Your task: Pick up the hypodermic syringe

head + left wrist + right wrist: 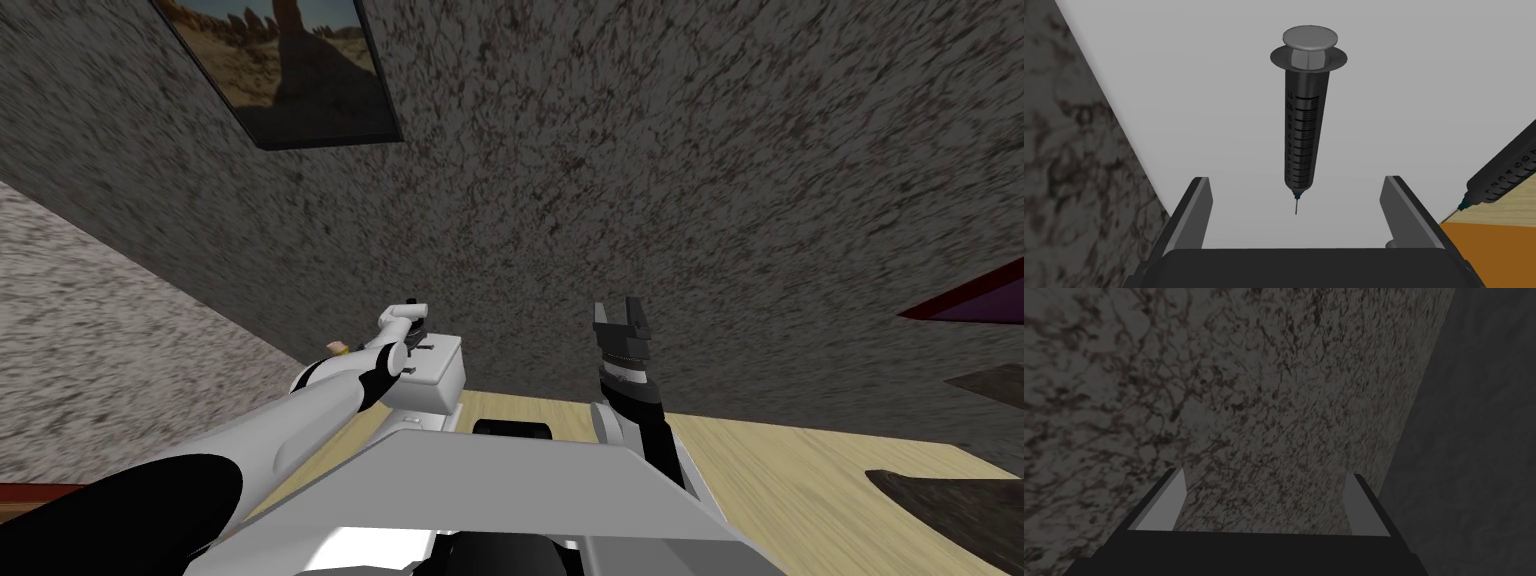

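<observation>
The head camera looks steeply down; the left wrist camera sits close above the white worktop (pixel 1404 100) both share; the right one faces a wall (pixel 1224 388).

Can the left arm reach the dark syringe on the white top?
Probably yes. The left gripper is open and aimed straight at the syringe, which lies on the white surface with its needle toward the gripper. Nothing sits between them; a second syringe lies off to the side.

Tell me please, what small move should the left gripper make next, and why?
Probably advance the left gripper toward the white surface until the dark syringe sits between its fingers. They stand open, and the syringe lies beyond them, in line with the gap, needle toward the gripper, not yet gripped.
</observation>
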You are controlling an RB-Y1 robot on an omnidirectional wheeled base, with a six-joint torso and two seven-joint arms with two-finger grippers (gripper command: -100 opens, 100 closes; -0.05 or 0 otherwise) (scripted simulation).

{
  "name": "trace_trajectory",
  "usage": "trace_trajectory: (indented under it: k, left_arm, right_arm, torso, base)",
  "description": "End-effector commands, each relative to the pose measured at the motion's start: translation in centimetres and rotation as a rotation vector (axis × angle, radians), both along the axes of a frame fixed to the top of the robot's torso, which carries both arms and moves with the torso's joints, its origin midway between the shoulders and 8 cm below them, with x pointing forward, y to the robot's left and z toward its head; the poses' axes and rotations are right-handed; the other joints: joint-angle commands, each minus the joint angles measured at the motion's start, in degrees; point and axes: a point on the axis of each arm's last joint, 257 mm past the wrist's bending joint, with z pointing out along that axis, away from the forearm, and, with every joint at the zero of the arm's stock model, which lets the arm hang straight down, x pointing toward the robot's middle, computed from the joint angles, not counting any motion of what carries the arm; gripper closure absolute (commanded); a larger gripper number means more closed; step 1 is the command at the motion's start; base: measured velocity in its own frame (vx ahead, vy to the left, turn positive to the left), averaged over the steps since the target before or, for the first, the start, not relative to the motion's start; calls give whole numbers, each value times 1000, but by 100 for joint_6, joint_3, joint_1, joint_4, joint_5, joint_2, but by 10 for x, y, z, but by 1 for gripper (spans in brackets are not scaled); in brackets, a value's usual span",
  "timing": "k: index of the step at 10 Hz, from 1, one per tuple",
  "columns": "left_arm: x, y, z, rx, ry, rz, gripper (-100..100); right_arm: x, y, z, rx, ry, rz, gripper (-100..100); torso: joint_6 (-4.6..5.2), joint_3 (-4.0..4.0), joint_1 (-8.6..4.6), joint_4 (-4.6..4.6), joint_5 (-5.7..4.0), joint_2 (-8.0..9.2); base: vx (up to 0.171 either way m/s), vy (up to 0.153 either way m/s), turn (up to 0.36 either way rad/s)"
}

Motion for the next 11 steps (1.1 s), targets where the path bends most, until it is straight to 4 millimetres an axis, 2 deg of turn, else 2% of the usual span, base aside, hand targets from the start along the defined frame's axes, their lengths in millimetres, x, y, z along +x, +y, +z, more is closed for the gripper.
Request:
trace_trajectory:
  k: [1, 3, 4, 8, 9, 10, 11]
  left_arm:
    - [-1, -1, -8, 0, 0, -1, -100]
    - [-2, -1, -10, -3, 4, 0, -100]
    - [-1, -1, -11, -2, 2, 0, 100]
    - [-2, -1, -11, -1, 3, 0, 100]
    - [-2, -1, -11, -1, 3, 0, 0]
    - [0, 1, -1, 0, -1, 1, 100]
    - [0, 1, -1, 0, -1, 1, 100]
  right_arm:
    - [0, 0, 0, 0, 0, 0, 0]
    - [0, 0, 0, 0, 0, 0, 0]
    - [0, 0, 0, 0, 0, 0, 0]
    - [0, 0, 0, 0, 0, 0, 0]
    - [0, 0, 0, 0, 0, 0, 0]
    - [0, 0, 0, 0, 0, 0, 0]
    - [0, 0, 0, 0, 0, 0, 0]
  torso:
    - [0, 0, 0, 0, 0, 0]
    - [1, -2, 4, -2, 3, -2]
    - [1, -7, 10, -5, 8, -7]
    - [2, -6, 17, -5, 14, -7]
    - [1, -6, 18, -5, 14, -7]
    - [1, -7, 18, -5, 14, -7]
    - [3, -4, 10, -3, 11, -4]
  base:
    - [18, 34, 2]
    - [10, 18, 2]
    - [0, 0, 0]
    - [0, 0, 0]
    - [0, 0, 0]
    - [-13, -22, -9]
    - [-14, -29, -5]
